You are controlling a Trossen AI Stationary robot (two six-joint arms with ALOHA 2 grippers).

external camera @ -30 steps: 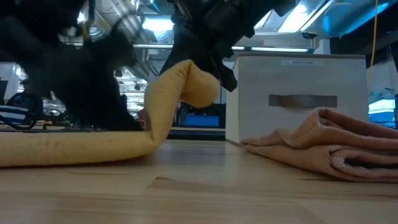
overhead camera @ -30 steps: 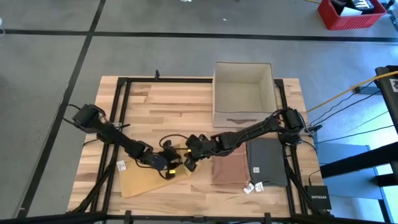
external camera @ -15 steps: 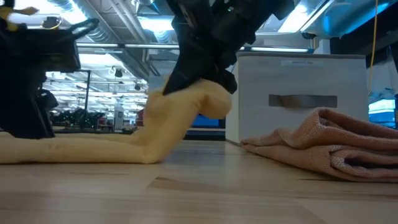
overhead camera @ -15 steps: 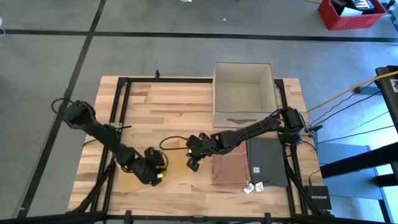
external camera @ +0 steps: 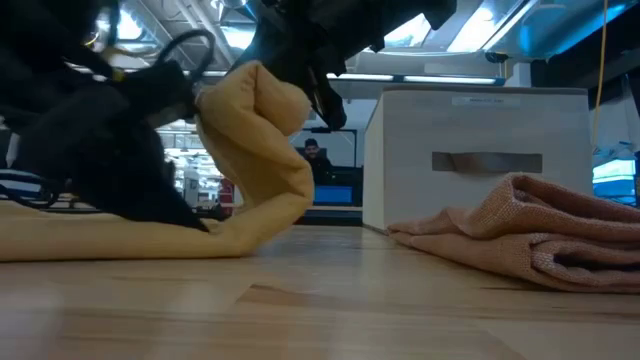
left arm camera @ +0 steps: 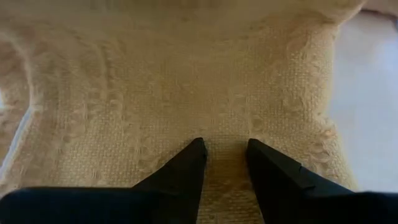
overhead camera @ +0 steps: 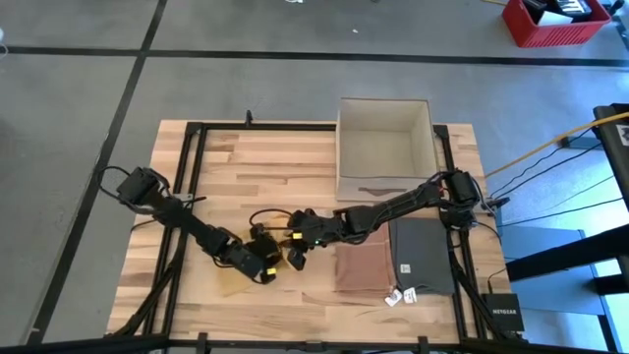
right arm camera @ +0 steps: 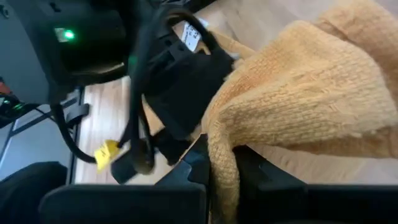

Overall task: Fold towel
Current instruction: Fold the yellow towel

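Yellow towel (external camera: pixel 250 140) bunched and lifted at table's (overhead camera: pixel 256 162) front left, mostly hidden under both arms from above. Left gripper (left arm camera: pixel 225 163) over woven cloth with partly open fingers. Right gripper (right arm camera: pixel 221 165) nearly closed on a raised fold; fingertips buried in fabric, hard to make out.

Yellow towel (external camera: pixel 255 130) bunched and lifted off wooden table (external camera: pixel 320 310), white box (external camera: pixel 475 160) behind, crumpled orange cloth (external camera: pixel 530 235) at right

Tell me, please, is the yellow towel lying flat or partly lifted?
Partly lifted: the yellow towel rises in a hump, pinched by the right gripper, the rest flat on the table.
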